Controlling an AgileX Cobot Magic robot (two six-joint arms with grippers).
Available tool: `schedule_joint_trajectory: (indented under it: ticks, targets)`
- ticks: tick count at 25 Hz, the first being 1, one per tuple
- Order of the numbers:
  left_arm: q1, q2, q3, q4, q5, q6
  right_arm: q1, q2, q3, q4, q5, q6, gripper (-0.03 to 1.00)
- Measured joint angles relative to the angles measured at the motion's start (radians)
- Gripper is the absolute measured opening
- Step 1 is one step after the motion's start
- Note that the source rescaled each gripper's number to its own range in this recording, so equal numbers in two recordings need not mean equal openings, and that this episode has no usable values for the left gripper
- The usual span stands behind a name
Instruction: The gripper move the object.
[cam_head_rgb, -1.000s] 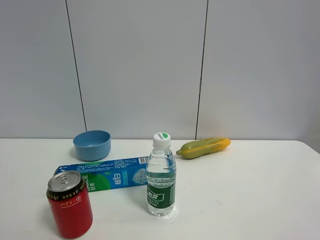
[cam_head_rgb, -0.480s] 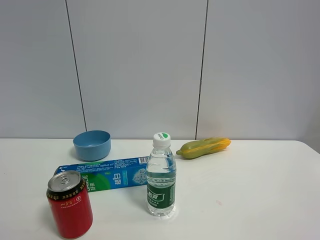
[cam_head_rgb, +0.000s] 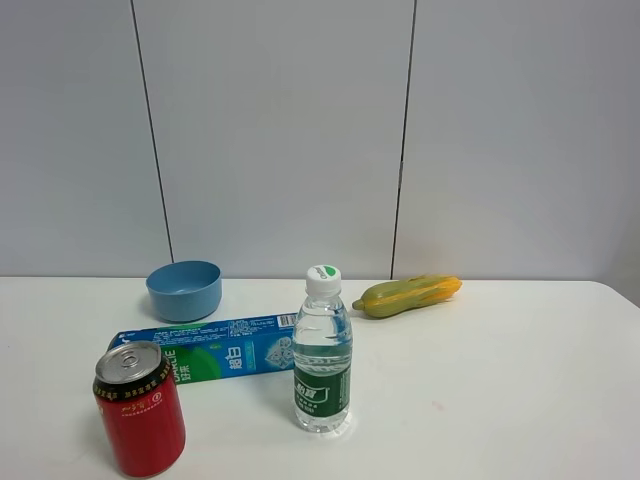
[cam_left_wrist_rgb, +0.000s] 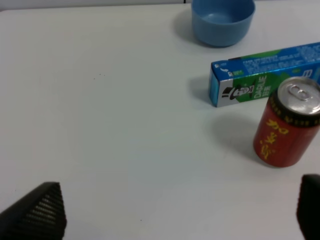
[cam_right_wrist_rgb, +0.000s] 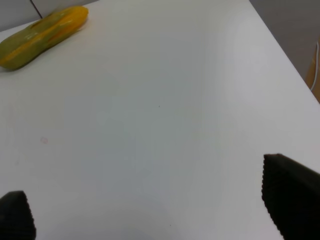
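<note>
Now my left hand (cam_left_wrist_rgb: 175, 212) spread wide above the table (cam_left_wrist_rgb: 110, 115), red can (cam_left_wrist_rgb: 286, 127) upright ahead beside its right finger, untouched, blue bowl (cam_left_wrist_rgb: 222, 20) holding nothing, right hand (cam_right_wrist_rgb: 150, 210) apart too.

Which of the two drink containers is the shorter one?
The red can, at the front left of the table. Its silver top sits well below the white cap of the clear green-labelled bottle standing to its right.
</note>
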Motion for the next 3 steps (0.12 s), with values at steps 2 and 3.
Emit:
schedule_joint_trajectory:
  ticks: [2, 3]
  targets:
    - [0.0, 0.0, 0.0, 0.0, 0.0, 0.0, 0.0, 0.0, 0.0, 0.0, 0.0, 0.0, 0.79]
    - [0.0, 0.0, 0.0, 0.0, 0.0, 0.0, 0.0, 0.0, 0.0, 0.0, 0.0, 0.0, 0.79]
